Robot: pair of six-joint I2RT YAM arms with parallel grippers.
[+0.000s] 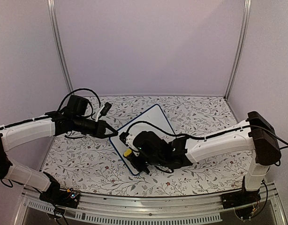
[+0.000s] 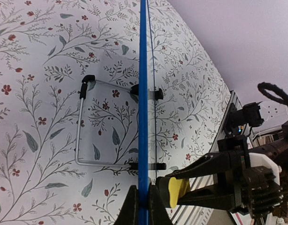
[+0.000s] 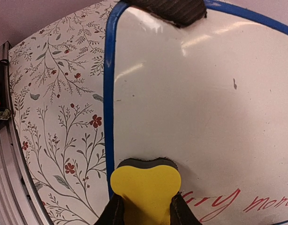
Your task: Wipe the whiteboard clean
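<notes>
The flowered tabletop [image 1: 87, 164] fills the lower half of the overhead view, and the whiteboard [image 1: 153, 119] sits at its centre, turned diagonally. The left gripper [image 1: 111, 132] is clenched on the board's blue left edge. The right gripper [image 1: 131, 153] grasps a yellow eraser [image 3: 145, 187] against the board's face, just left of red writing [image 3: 219, 201].

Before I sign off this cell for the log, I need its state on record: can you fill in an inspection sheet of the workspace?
Surface: floral cloth covers the table, lying flat.
Job's things: whiteboard tilted up, wire stand behind it; red writing not yet erased.
Clutter: nothing seen.
Grippers: left gripper fingers shut on the whiteboard's blue frame; right gripper shut on the yellow eraser, which is pressed to the board.
Cables: black cable loops over the left arm; second cable runs along the right arm.
Surroundings: pale walls, metal posts.
</notes>
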